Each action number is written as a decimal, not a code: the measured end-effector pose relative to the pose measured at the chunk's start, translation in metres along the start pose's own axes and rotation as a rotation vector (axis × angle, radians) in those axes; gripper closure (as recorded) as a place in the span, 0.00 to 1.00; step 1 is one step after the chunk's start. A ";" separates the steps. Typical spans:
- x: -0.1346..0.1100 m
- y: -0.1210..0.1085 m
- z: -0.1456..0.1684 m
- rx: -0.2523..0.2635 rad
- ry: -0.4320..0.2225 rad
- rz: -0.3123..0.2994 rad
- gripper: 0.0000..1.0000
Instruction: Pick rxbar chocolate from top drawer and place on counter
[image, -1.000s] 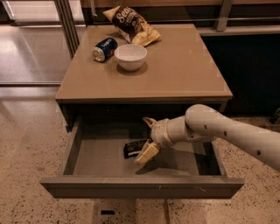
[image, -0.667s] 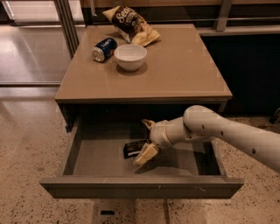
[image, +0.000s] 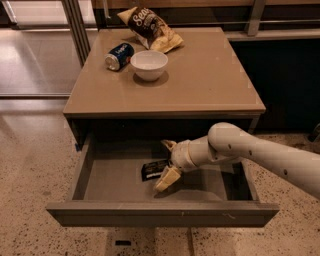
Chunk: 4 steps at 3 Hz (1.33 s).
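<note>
Gripper (image: 167, 162): inside top drawer (image: 110, 176), jaws spread, empty.
Rxbar chocolate (image: 151, 169): just beside it.
Technique: straddle the bar squarely before closing.

My gripper (image: 168, 163) is down inside the top drawer (image: 115, 175), fingers spread beside the rxbar chocolate (image: 151, 169).

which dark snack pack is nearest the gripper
The rxbar chocolate, the small flat black bar lying in the top drawer right by the gripper; the bigger chip bag sits up on the counter, far side.
</note>
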<state>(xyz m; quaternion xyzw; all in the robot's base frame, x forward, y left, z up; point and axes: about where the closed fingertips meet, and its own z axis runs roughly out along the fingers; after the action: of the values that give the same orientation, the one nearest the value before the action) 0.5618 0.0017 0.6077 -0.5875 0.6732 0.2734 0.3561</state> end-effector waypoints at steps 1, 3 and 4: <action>0.010 0.004 0.003 -0.001 0.026 0.013 0.00; 0.028 0.008 0.006 -0.012 0.054 0.054 0.00; 0.028 0.008 0.006 -0.012 0.054 0.054 0.18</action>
<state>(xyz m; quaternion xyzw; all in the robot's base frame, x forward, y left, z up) 0.5536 -0.0091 0.5818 -0.5783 0.6966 0.2709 0.3269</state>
